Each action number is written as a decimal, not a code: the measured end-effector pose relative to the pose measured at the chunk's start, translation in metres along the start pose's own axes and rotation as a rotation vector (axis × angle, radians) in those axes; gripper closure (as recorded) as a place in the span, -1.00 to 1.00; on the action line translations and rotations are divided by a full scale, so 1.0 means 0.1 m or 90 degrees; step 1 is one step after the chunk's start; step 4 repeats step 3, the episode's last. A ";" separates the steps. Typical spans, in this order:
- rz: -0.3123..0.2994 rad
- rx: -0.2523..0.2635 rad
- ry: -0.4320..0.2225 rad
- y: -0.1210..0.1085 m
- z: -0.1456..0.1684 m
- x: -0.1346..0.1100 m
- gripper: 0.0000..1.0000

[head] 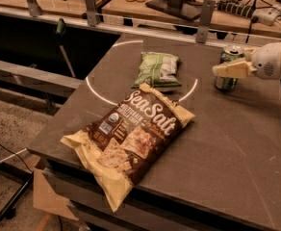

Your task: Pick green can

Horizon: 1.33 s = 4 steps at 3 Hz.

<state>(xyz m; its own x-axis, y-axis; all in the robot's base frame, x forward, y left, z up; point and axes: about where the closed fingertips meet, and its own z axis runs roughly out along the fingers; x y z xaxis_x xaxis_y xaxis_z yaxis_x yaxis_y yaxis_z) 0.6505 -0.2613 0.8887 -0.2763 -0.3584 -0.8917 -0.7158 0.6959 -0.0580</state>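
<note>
The green can (225, 83) stands upright at the far right of the dark table (227, 143), its silver top showing. My gripper (223, 71) reaches in from the right edge at can height; its pale tip lies across the can's middle and hides part of it. The white arm body (275, 60) is just right of the can. The can stands on the table.
A large brown Sea Salt chip bag (131, 134) lies across the table's middle. A flat green-and-white snack bag (158, 69) lies behind it, left of the can. A rail with posts (204, 14) runs along the table's far edge. The floor drops off on the left.
</note>
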 end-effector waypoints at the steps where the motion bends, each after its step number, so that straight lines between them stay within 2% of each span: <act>1: -0.059 -0.005 -0.062 0.11 -0.06 -0.52 0.84; 2: -0.095 -0.015 -0.090 0.24 -0.09 -0.87 1.00; 4: -0.097 -0.015 -0.091 0.25 -0.09 -0.89 1.00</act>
